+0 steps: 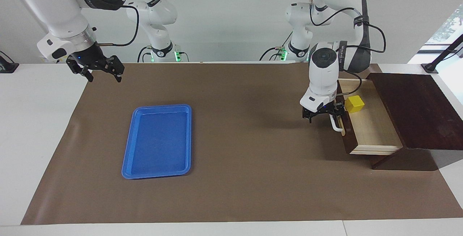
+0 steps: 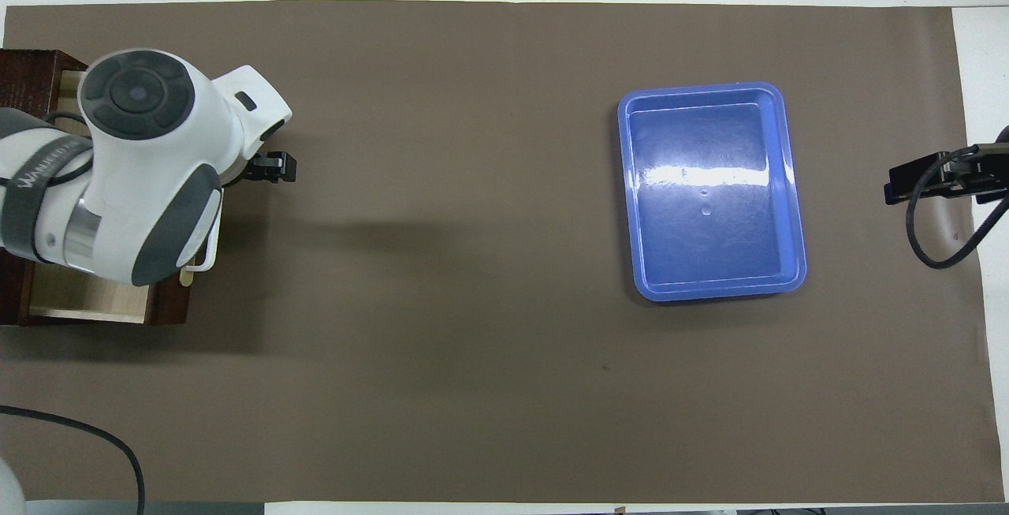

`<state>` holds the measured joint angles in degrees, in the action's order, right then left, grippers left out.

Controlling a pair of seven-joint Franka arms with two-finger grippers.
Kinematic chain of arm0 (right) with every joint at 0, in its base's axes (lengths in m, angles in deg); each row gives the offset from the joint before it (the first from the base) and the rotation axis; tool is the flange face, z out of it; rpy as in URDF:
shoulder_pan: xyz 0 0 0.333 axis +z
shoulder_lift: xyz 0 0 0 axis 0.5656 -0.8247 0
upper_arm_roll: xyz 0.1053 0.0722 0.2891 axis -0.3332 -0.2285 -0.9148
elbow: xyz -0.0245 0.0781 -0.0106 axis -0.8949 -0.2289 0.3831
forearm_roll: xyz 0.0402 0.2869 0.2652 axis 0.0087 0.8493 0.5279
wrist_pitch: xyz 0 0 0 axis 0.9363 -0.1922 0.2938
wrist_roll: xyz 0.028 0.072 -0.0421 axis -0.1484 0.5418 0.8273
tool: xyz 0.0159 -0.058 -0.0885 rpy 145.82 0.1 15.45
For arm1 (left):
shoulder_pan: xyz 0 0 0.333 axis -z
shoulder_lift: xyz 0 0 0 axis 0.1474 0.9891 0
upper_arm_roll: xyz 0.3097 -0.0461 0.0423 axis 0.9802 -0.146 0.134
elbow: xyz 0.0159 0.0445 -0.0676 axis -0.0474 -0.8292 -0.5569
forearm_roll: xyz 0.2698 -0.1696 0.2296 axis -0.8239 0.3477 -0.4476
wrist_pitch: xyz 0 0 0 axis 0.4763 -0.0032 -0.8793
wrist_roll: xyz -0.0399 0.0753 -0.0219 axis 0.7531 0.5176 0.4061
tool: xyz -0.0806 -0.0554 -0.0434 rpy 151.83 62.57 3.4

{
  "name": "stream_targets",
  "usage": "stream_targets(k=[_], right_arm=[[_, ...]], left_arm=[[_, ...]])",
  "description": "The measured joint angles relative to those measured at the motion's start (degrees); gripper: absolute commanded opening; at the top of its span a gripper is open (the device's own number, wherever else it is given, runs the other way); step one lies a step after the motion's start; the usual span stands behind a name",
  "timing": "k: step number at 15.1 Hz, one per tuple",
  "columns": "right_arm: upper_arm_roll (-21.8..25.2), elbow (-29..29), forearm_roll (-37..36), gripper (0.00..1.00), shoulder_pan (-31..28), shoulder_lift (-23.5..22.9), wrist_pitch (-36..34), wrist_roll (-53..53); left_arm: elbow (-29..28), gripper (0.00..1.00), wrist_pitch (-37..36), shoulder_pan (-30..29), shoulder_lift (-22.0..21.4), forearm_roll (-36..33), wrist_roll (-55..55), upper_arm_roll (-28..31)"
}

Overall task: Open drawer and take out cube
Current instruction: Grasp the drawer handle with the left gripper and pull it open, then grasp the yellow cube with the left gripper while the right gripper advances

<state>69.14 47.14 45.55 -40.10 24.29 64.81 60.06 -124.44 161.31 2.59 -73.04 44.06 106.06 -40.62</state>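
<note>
The dark wooden drawer [image 1: 369, 127] stands pulled out at the left arm's end of the table, and the small yellow cube [image 1: 354, 104] with plain faces sits on its pale wood floor. The left gripper [image 1: 323, 115], fingers apart and empty, hangs just beside the white bar handle [image 1: 335, 124]. The right gripper [image 1: 97, 70] waits with its fingers also apart over the edge of the matte brown mat [image 1: 231, 156], well apart from the glossy blue plastic tray [image 1: 126, 163].

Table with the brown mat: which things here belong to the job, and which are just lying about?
Job:
dark brown wooden drawer, pulled open
small yellow cube, inside it
left gripper, open at the white bar handle

Lying about:
flat blue plastic tray
right gripper, open, waiting
</note>
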Motion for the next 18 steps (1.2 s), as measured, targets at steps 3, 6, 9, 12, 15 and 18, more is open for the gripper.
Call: stream_targets(k=[3, 6, 9, 12, 15, 18], right_arm=[[0.0, 0.0, 0.0, 1.0, 0.0, 0.0, 0.0, 0.0], [0.0, 0.0, 0.0, 1.0, 0.0, 0.0, 0.0, 0.0], [0.0, 0.0, 0.0, 1.0, 0.0, 0.0, 0.0, 0.0], [-0.1, 0.1, 0.0, 1.0, 0.0, 0.0, 0.0, -0.4], [-0.3, 0.4, 0.0, 1.0, 0.1, 0.0, 0.0, -2.5], [-0.5, 1.3, 0.0, 1.0, 0.1, 0.3, 0.0, -3.8]], left_arm=[[7.1, 1.0, -8.2, -2.9, 0.1, 4.1, 1.4, 1.1], [8.9, 1.0, -11.3, -10.5, -1.0, 8.7, 10.3, 1.6], [8.6, 1.0, -12.4, -15.0, -1.9, 12.9, 29.4, 1.7], [5.9, 1.0, -12.1, -15.3, -2.9, 14.3, 48.3, 1.4], [-0.6, 1.0, -7.4, -16.0, -5.3, 14.3, 61.7, 1.3], [-8.0, 1.0, -1.0, -19.9, -8.3, 14.3, 67.6, 1.5]])
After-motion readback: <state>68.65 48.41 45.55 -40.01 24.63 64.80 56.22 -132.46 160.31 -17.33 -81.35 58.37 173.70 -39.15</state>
